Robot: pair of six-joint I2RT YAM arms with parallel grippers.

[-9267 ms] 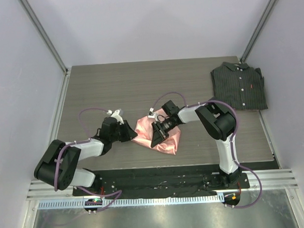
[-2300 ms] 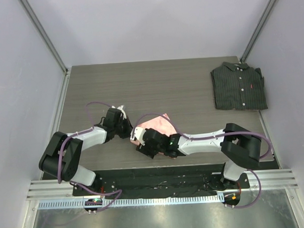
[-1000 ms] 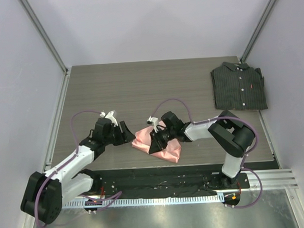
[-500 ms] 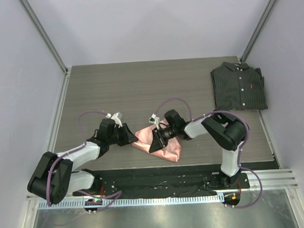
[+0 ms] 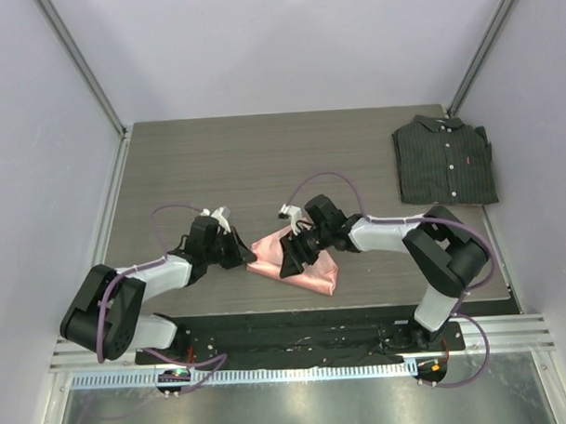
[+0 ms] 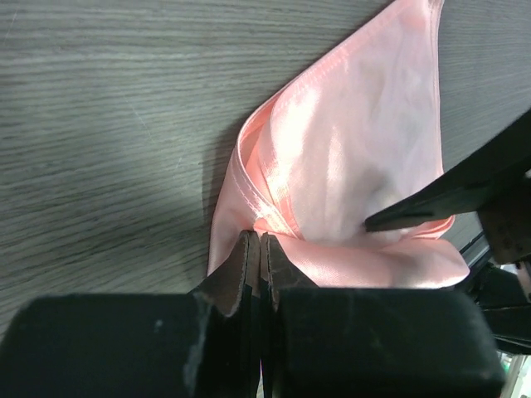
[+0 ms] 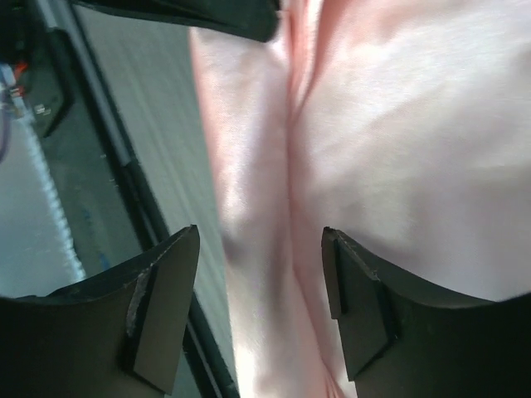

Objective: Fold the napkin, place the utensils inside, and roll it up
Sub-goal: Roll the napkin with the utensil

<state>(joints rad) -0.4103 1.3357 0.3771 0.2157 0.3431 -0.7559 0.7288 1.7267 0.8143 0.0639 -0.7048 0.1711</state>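
The salmon-pink napkin [image 5: 308, 267] lies bunched and folded near the table's front edge, between both arms. My left gripper [image 5: 241, 255] is at its left edge. In the left wrist view that gripper [image 6: 259, 242] is shut, its tips pinching a folded hem of the napkin [image 6: 357, 157]. My right gripper [image 5: 292, 255] hovers over the cloth's middle. Seen from the right wrist, this gripper [image 7: 261, 298] is open, with the napkin [image 7: 390, 124] lying between and beneath its fingers [image 7: 162, 311], ungripped. No utensils are in view.
A dark pinstriped folded shirt [image 5: 444, 160] lies at the back right of the table [image 5: 263, 166]. The black base strip [image 5: 296, 323] runs just in front of the napkin. Grey walls close in on both sides.
My left gripper has moved in to the napkin's left edge and shut on it. The right gripper has opened over the cloth, letting go.
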